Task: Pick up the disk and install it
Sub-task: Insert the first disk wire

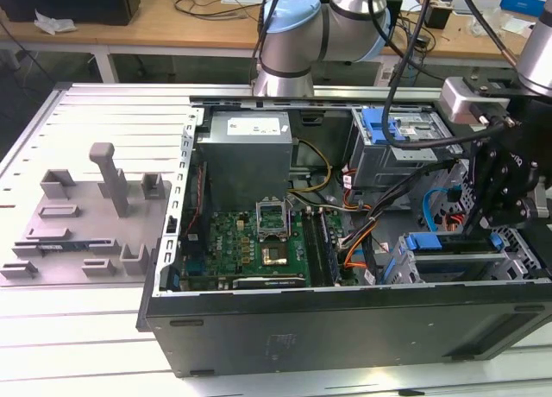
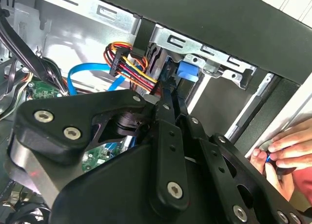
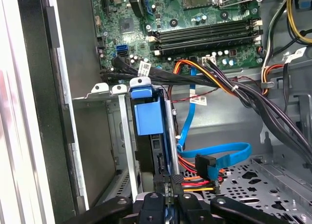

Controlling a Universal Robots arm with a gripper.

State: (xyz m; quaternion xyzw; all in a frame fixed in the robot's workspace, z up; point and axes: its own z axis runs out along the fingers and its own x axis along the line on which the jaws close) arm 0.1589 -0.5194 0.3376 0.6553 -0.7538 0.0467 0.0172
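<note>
Down in the case's drive cage (image 1: 517,250), the gripper (image 3: 168,185) was pinched shut on the disk (image 3: 148,136), holding it edge-on so it could slide between the rails.

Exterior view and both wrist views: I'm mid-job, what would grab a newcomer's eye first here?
First, the open computer case with its green motherboard laid bare in the exterior view. Next, the black gripper reaching down into the drive bay at the exterior view's right, at the disk with its blue carrier frame standing in the bay. Last, a person's hand at the case edge in the second wrist view.
</note>
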